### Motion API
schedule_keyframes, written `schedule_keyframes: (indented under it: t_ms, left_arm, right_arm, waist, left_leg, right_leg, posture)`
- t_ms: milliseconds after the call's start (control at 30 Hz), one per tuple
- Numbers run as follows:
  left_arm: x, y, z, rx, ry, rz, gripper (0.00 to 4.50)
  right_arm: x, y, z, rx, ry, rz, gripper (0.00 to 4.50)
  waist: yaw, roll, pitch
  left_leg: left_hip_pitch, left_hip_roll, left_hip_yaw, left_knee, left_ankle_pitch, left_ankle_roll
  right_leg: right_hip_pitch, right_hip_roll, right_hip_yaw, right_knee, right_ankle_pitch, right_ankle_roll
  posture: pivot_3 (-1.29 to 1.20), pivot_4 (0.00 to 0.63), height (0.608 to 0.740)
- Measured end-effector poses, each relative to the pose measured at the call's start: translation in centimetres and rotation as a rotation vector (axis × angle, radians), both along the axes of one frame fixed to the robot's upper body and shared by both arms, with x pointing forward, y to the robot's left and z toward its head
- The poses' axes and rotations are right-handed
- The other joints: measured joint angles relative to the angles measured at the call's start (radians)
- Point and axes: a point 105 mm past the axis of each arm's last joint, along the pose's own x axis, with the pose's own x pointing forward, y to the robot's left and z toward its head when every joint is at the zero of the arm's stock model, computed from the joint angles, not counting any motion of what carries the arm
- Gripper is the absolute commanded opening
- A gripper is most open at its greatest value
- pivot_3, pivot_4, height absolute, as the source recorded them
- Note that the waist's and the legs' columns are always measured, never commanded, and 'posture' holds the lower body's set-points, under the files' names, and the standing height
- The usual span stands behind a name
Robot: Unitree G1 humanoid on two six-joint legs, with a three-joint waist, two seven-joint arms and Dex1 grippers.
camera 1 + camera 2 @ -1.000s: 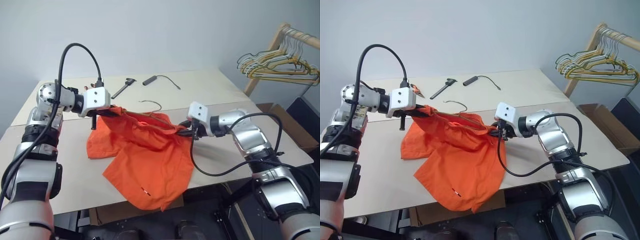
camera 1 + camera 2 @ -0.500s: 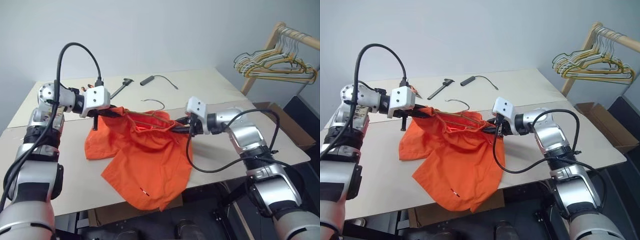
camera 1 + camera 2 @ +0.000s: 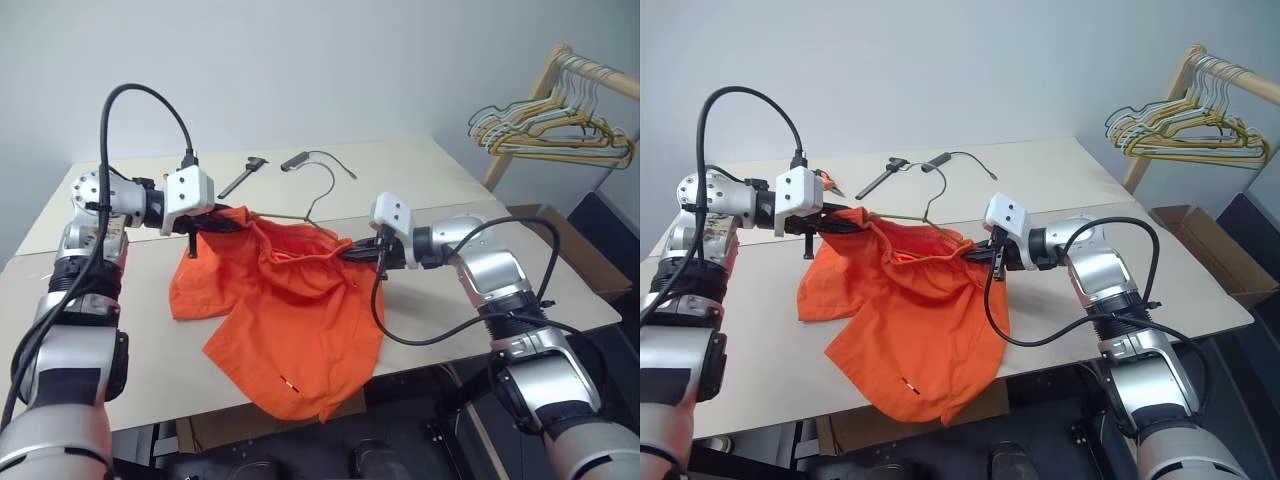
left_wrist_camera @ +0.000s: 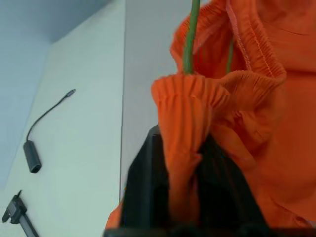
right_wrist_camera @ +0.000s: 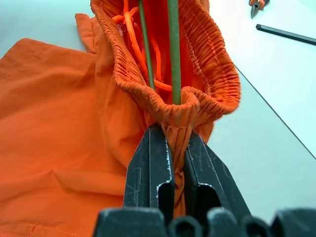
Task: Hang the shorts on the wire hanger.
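The table [image 3: 150, 330] runs across the frame's centre; its front edge lies at the lower middle, where a leg of the shorts [image 3: 290, 310] overhangs it. Bare tabletop remains at lower left and at right. A grey wall stands behind. At upper right, a wooden rack [image 3: 545, 85] carries a bunch of hangers [image 3: 555, 130]. A black cylinder with cord [image 3: 300, 158] and a dark tool [image 3: 245, 175] lie at upper centre.

The left gripper [image 4: 180, 163] is clamped on one end of the waistband, the right gripper [image 5: 178, 158] on the other end. The waistband is stretched between them above the table. The wire hanger [image 3: 318, 195] sits inside the waistband, hook rising above.
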Motion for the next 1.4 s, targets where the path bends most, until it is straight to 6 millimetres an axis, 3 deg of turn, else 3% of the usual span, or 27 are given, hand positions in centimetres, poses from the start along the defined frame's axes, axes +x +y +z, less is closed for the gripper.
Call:
schedule_keyframes:
  t_ms: [133, 300, 333, 600, 833, 1033, 1300, 1400]
  left_arm:
    - [0.4, 0.2, 0.3, -0.068, -0.012, 0.03, 2.67]
    - [0.5, 0.6, 2.4, -0.155, -0.066, 0.038, 4.33]
    - [0.5, 0.9, 2.6, -0.16, -0.074, 0.044, 4.46]
    - [-0.4, 1.3, 4.2, -0.292, -0.095, 0.041, 4.46]
    - [-2.9, -2.1, 4.2, -0.591, 0.002, -0.095, 4.46]
    - [-4.0, -5.5, 4.2, -0.762, 0.055, -0.139, 4.46]
    - [-5.5, -7.0, 5.1, -0.939, 0.099, -0.197, 4.46]
    - [-5.9, -7.3, 5.2, -0.985, 0.118, -0.206, 4.46]
  right_arm:
    - [-0.1, -0.1, 0.3, 0.004, 0.005, -0.015, 0.0]
    - [0.2, -1.6, 0.1, 0.032, 0.036, -0.095, 0.0]
    - [0.2, -2.0, 0.1, 0.044, 0.044, -0.113, 0.0]
    - [-0.6, -6.5, 0.9, 0.108, 0.103, -0.388, 0.0]
    - [-1.4, -11.8, 2.8, 0.194, 0.21, -0.785, 0.0]
    - [-2.3, -15.0, 1.2, 0.162, 0.343, -1.067, 0.0]
    - [-2.3, -19.6, 1.1, 0.309, 0.379, -1.542, 0.0]
    - [-2.6, -21.2, 0.9, 0.276, 0.34, -1.725, 0.0]
  waist:
    - [0.0, 0.0, 0.0]
    - [0.0, 0.0, 0.0]
    - [0.0, 0.0, 0.0]
    - [0.0, 0.0, 0.0]
    - [0.0, 0.0, 0.0]
    - [-0.005, 0.001, -0.001]
    - [-0.034, 0.004, -0.003]
    - [-0.048, 0.006, -0.004]
  left_leg:
    - [0.0, 0.0, 0.0, 0.0, 0.0, 0.0]
    - [0.0, 0.0, 0.0, 0.0, 0.0, 0.0]
    - [0.0, 0.0, 0.0, 0.0, 0.0, 0.0]
    - [-0.001, 0.0, -0.004, 0.0, 0.0, 0.0]
    - [0.0, 0.0, -0.007, 0.0, 0.0, 0.0]
    - [0.003, -0.001, -0.007, 0.0, 0.0, 0.0]
    - [0.003, -0.002, -0.007, -0.001, 0.0, 0.0]
    - [0.003, -0.002, -0.008, -0.001, 0.0, 0.0]
  right_leg:
    - [0.0, 0.0, 0.0, 0.0, 0.0, 0.0]
    - [0.0, 0.0, 0.0, 0.0, 0.0, 0.0]
    - [0.0, 0.0, 0.0, 0.0, 0.0, 0.0]
    - [0.0, -0.001, 0.0, 0.0, 0.0, 0.0]
    - [0.001, -0.001, 0.002, 0.0, 0.0, 0.0]
    - [0.002, 0.0, 0.004, 0.0, 0.0, 0.0]
    - [0.002, 0.0, 0.006, 0.0, 0.001, 0.001]
    - [0.002, -0.001, 0.006, 0.0, 0.001, 0.001]
  posture:
    - [-0.03, 0.0, 0.74]
    - [-0.03, 0.0, 0.74]
    - [-0.04, 0.0, 0.74]
    - [-0.06, 0.0, 0.74]
    - [-0.1, 0.0, 0.74]
    - [-0.12, 0.0, 0.74]
    - [-0.14, 0.0, 0.74]
    - [-0.13, 0.0, 0.74]
